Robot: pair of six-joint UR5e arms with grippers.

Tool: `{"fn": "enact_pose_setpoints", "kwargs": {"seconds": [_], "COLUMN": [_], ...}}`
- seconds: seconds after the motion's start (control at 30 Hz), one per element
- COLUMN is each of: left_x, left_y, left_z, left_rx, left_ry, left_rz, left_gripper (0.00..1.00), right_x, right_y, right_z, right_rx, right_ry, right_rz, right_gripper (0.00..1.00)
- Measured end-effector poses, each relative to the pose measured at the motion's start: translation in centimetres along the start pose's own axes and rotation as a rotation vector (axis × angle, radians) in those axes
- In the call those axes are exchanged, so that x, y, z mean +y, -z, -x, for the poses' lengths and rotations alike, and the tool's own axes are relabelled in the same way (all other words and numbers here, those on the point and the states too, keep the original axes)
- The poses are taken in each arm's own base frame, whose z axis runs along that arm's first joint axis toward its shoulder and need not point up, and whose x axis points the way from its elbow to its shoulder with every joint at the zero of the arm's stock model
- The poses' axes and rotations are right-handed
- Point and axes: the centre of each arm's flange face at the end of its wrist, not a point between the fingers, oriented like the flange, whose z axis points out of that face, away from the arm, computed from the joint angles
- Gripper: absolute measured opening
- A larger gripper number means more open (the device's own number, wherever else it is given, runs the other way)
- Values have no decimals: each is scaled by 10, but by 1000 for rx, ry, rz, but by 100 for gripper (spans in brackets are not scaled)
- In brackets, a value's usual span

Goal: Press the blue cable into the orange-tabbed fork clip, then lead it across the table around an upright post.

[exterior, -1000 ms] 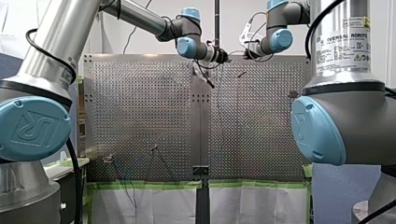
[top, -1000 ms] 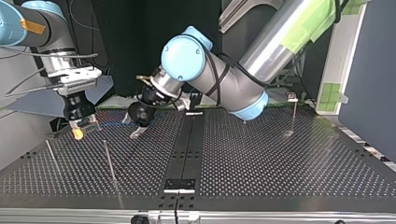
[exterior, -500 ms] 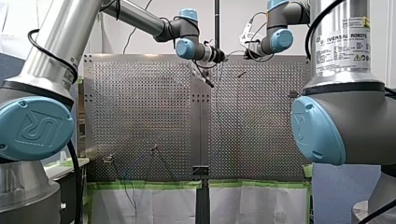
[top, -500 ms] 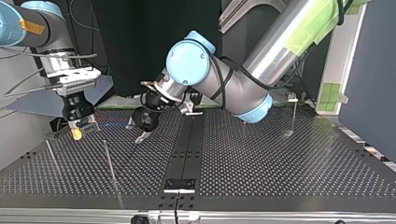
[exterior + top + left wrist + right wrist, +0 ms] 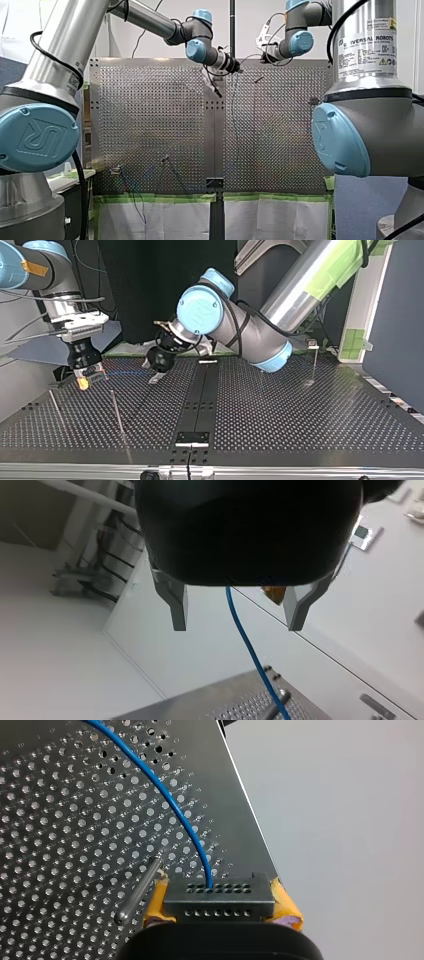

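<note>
Standing at the top view's far left: my right gripper (image 5: 218, 904), yellow pads (image 5: 156, 902) closed on a grey perforated block (image 5: 220, 892), the blue cable running out of it — an upright post (image 5: 137, 892) just beside. Cable runs low over the perforated table (image 5: 300, 415) rightward to my left gripper (image 5: 239, 611), metal fingers (image 5: 177, 607) spread, cable passing between them, clear of both. Both grippers hang near the table's far edge in that view.
</note>
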Motion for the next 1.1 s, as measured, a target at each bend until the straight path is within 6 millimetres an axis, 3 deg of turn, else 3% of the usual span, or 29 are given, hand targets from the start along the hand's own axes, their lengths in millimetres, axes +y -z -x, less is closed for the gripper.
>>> {"fn": "enact_pose_setpoints", "kwargs": {"seconds": [1.1], "left_x": [-6], "left_y": [-8], "left_z": [6], "left_rx": [-51], "left_ry": [92], "left_rz": [-70], "left_gripper": [94], "right_x": [-5], "right_y": [0], "right_z": [2], "right_rx": [-4], "right_ry": [-6], "right_rz": [-9], "right_gripper": [0]}}
